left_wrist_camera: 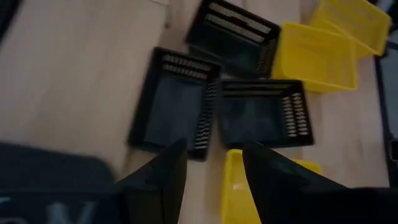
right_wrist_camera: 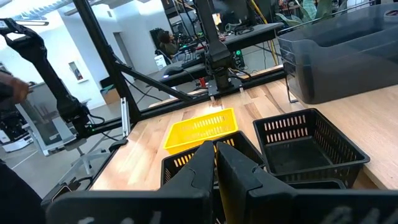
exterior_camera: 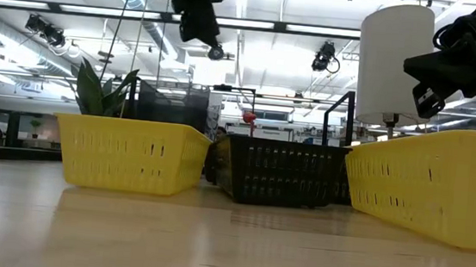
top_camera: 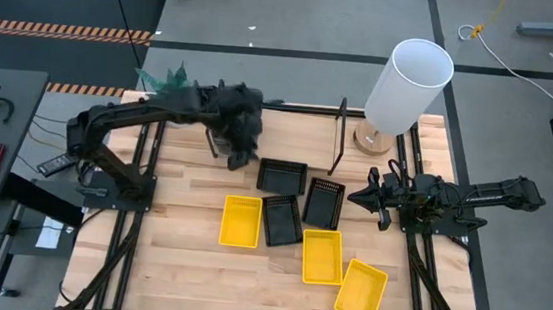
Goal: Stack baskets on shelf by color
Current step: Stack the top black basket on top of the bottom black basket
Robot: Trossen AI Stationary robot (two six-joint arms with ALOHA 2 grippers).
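Baskets: three black [top_camera: 282, 177], three yellow [top_camera: 241, 220], clustered mid-table. Left claw [left_wrist_camera: 211, 168] spread, empty above them; right claw [right_wrist_camera: 216, 163] closed, empty.

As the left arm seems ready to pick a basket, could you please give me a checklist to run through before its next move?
1. Left end effector open and empty: ok; it is above the black baskets.
2. Black baskets stacked: not ok; all three lie singly on the table.
3. Yellow baskets stacked: not ok; all three lie singly.
4. Right end effector out of the way: cannot tell; it is shut and raised, close beside the black baskets.
5. Free place on the shelf: ok; the left arm covers only its left part in the high view, and the rest is free.
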